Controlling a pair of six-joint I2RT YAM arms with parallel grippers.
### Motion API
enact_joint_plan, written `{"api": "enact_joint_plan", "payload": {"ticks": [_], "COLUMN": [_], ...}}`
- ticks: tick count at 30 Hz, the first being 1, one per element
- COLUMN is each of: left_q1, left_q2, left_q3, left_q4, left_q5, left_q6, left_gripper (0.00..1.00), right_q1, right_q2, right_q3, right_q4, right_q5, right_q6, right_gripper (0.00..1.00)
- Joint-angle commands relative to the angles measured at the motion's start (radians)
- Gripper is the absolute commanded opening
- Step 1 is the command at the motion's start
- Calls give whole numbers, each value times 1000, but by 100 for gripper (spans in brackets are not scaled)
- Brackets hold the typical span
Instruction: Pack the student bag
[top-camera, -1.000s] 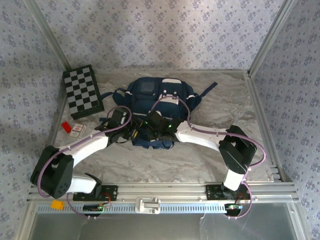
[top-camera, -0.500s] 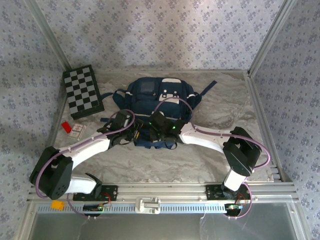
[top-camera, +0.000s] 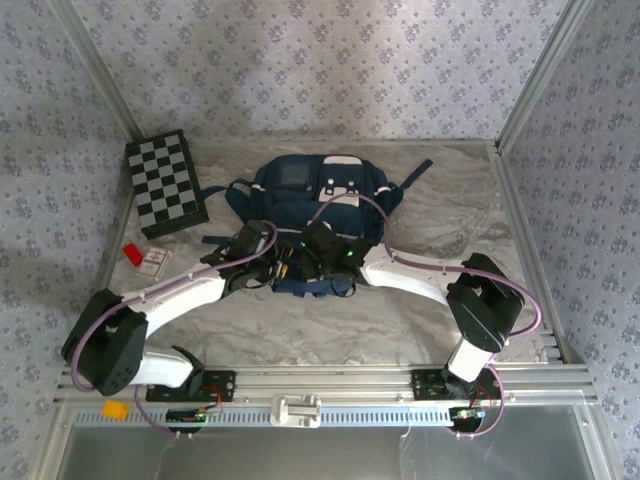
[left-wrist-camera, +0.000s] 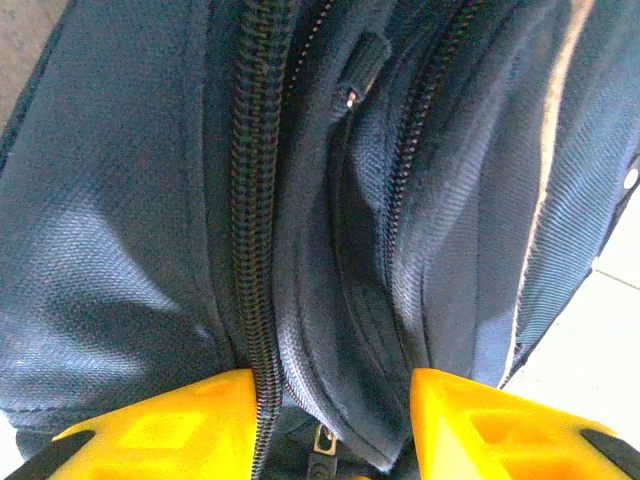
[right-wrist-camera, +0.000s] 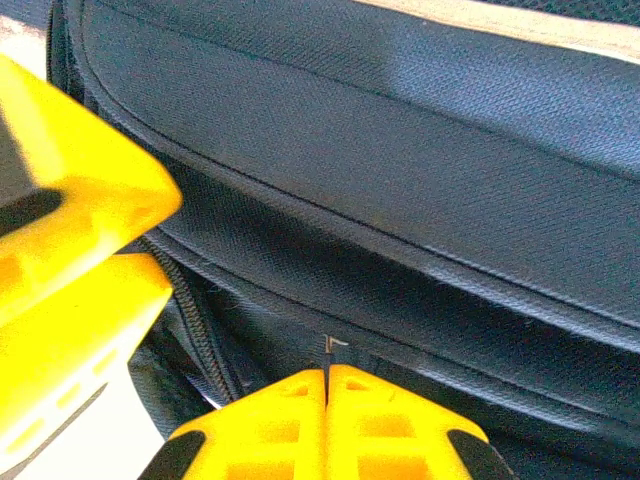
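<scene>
The student bag (top-camera: 310, 195) is a navy backpack with white patches, lying flat at the table's middle. Both grippers meet at its near edge. In the left wrist view my left gripper (left-wrist-camera: 335, 430) stands open astride a raised fold of the bag's fabric (left-wrist-camera: 340, 250). A black zipper track (left-wrist-camera: 255, 200) runs against its left finger (left-wrist-camera: 170, 425), and a small metal zipper pull (left-wrist-camera: 325, 437) sits low between the jaws. My right gripper (right-wrist-camera: 327, 385) is shut, and a thin metal zipper tab (right-wrist-camera: 332, 345) pokes out from between its tips. The left gripper's yellow fingers (right-wrist-camera: 70, 250) are close on its left.
A black-and-white checkered board (top-camera: 165, 183) lies at the back left. A small red item (top-camera: 131, 253) and a card packet (top-camera: 155, 262) rest near the left edge. Metal frame posts and patterned walls close in the table. The bag's straps (top-camera: 415, 178) trail to the left and right.
My left gripper has moved right along the bag's near edge, ending close beside the right gripper. The right gripper has shifted slightly and stays shut.
</scene>
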Motion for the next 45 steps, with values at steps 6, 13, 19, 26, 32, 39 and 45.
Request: {"api": "enact_joint_plan", "payload": {"ticks": [6, 13, 19, 26, 32, 39, 45], "left_q1": [-5, 1, 6, 9, 43, 158, 267], "left_q2": [-61, -64, 34, 118, 134, 45, -24], "left_q3": [66, 80, 124, 139, 181, 199, 248], "left_q4": [-40, -54, -44, -9, -56, -134, -224], "left_q5": [-40, -47, -34, -23, -42, 77, 183], "left_q6": [-51, -40, -29, -46, 22, 260, 441], "left_gripper": [44, 47, 47, 42, 15, 0, 0], "right_q1": [-1, -1, -1, -2, 3, 26, 17], "right_q2": [-34, -24, -13, 4, 10, -56, -135], "right_q3": [-21, -24, -19, -14, -7, -35, -102], "right_q4": [13, 26, 33, 35, -5, -93, -152], "right_q5": [29, 24, 16, 15, 60, 176, 180], "right_q6": [19, 24, 21, 23, 12, -80, -205], "right_gripper": [0, 0, 0, 0, 0, 0, 0]}}
